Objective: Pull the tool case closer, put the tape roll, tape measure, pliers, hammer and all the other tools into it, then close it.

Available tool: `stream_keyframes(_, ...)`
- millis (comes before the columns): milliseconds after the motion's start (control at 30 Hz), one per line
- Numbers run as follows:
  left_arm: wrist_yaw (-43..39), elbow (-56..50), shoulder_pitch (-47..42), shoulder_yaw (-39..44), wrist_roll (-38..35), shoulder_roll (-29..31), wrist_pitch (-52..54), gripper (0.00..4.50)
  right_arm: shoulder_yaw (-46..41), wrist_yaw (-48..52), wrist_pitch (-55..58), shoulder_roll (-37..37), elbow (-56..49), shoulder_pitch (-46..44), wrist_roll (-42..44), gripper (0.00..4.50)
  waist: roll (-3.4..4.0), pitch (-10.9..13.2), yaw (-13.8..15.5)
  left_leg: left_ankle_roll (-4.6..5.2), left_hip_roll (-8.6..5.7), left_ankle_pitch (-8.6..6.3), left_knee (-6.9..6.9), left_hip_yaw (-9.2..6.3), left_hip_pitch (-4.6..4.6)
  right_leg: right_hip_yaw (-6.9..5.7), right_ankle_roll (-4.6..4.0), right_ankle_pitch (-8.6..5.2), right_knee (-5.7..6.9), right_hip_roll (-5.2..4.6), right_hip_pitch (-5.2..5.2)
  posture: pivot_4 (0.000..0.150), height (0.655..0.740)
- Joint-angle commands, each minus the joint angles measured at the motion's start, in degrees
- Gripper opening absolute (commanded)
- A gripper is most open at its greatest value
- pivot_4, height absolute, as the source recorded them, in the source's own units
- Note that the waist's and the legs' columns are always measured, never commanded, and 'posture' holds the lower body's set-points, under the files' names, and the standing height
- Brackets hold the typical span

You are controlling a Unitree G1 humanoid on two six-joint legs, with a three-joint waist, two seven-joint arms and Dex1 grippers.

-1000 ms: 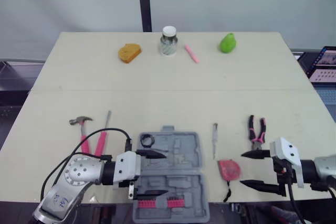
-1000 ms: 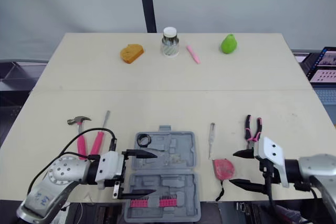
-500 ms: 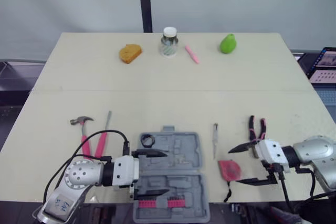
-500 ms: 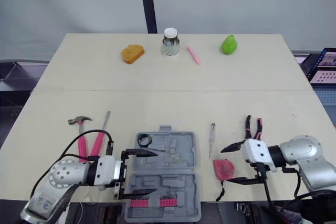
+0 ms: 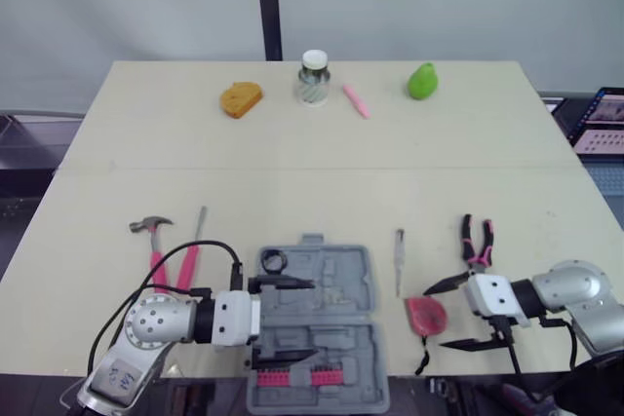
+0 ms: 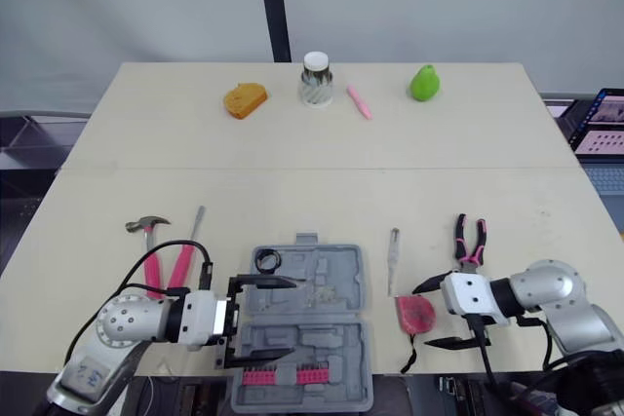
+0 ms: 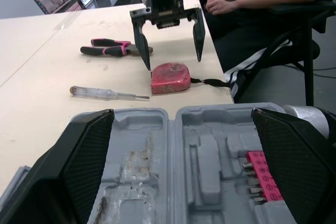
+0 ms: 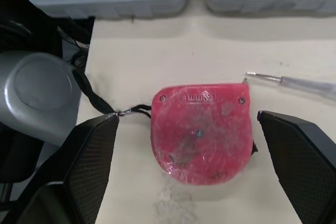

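Note:
The grey tool case (image 5: 336,289) lies open at the table's near edge, with a black tape roll (image 5: 273,261) in its far left corner and pink bits (image 5: 297,377) in the near half. My left gripper (image 5: 288,319) is open over the case's left side. The red tape measure (image 5: 426,315) lies right of the case, between the fingers (image 8: 89,171) of my open right gripper (image 5: 437,317). Pink-handled pliers (image 5: 478,241) and a thin tester screwdriver (image 5: 399,258) lie just beyond. A hammer (image 5: 151,241) and a pink screwdriver (image 5: 190,255) lie left of the case.
Along the far edge stand a slice of bread, a jar (image 5: 313,76), a pink pen (image 5: 355,99) and a green pear (image 5: 422,79). A laptop (image 5: 600,119) sits off the right side. A person's hand (image 7: 226,1) rests beyond the table edge.
My right gripper has moved left and lower, from beside the pliers to around the tape measure, still open. The left gripper has barely moved.

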Motion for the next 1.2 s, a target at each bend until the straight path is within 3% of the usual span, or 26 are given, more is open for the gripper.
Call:
stream_keyframes(33,0.5,-0.8,0.1,-0.7,0.5,-0.4,-0.8,4.50,0.7,-1.3,-3.2,0.8,2.6,-1.5,-1.8,4.47,0.00,0.0,0.0,0.00,0.00,0.00,0.00,0.00,0.00,0.00,0.00,0.00,0.00,0.00,0.00,0.150,0.7400)
stream_keyframes(433,1.0,-1.3,0.0,-0.6,1.2,-0.1,-0.7,4.50,2.7,-1.3,-6.8,2.7,10.0,-4.6,-2.8,4.47,0.00,0.0,0.0,0.00,0.01,0.00,0.00,0.00,0.02,0.01,0.00,0.00,0.00,0.00,0.02,0.150,0.7400)
stream_keyframes(1000,2.0,-1.2,-0.7,-1.0,1.6,-0.3,-0.4,4.50,3.6,-2.3,-9.5,3.7,11.9,-4.6,-2.9,4.47,0.01,0.0,0.0,0.00,0.01,0.00,0.00,0.00,0.03,0.01,0.00,0.00,0.00,0.00,0.03,0.150,0.7400)
stream_keyframes(1167,2.1,-1.2,-0.8,-1.1,1.6,-0.3,-0.3,4.50,3.7,-2.6,-10.5,4.1,13.3,-4.9,-3.1,2.93,0.01,0.0,0.0,0.00,0.01,0.00,0.00,0.00,0.04,0.01,0.00,0.00,0.00,0.00,0.04,0.150,0.7400)
stream_keyframes(1200,2.1,-1.2,-0.8,-1.1,1.6,-0.3,-0.3,4.50,3.7,-2.7,-10.7,4.1,13.5,-4.9,-3.1,2.93,0.01,0.0,0.0,0.00,0.01,0.00,0.00,0.00,0.04,0.01,0.00,0.00,0.00,0.00,0.04,0.150,0.7400)
